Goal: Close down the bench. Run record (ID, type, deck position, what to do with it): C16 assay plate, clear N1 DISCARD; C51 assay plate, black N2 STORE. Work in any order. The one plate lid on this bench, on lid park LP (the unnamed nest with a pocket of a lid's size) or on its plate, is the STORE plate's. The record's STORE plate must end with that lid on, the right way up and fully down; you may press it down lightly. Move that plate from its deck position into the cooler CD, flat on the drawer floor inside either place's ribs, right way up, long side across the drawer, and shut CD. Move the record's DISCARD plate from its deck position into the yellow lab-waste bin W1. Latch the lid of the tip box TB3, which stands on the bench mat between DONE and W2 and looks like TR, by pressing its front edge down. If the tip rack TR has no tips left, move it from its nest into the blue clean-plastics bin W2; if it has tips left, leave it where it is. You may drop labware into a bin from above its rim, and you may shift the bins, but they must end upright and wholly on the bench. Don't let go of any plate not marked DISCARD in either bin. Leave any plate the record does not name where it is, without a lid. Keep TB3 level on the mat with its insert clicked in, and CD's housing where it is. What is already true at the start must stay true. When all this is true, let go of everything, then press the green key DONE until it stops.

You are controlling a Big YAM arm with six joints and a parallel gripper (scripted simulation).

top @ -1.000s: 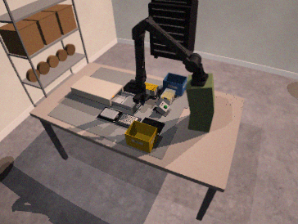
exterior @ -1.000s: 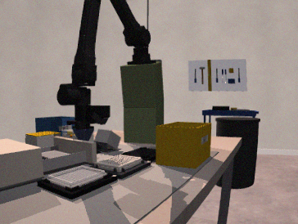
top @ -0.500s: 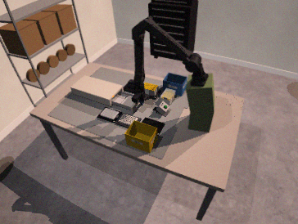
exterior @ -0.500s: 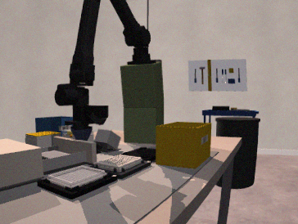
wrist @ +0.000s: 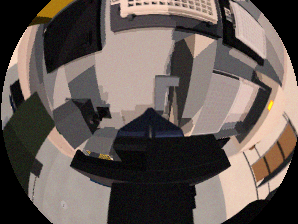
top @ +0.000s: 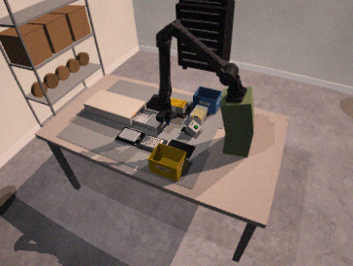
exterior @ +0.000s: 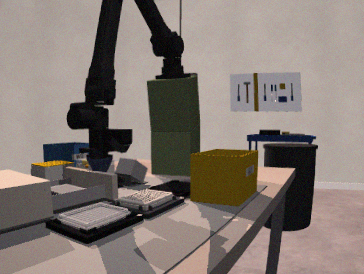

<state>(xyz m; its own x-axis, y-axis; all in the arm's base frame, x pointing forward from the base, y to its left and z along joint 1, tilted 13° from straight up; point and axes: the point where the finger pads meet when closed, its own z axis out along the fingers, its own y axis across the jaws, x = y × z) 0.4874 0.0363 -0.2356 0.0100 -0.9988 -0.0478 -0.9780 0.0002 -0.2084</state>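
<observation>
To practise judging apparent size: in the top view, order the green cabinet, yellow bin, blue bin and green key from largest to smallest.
1. Green cabinet
2. Yellow bin
3. Blue bin, though it sits farther from the camera, so these two are unsure
4. Green key
</observation>
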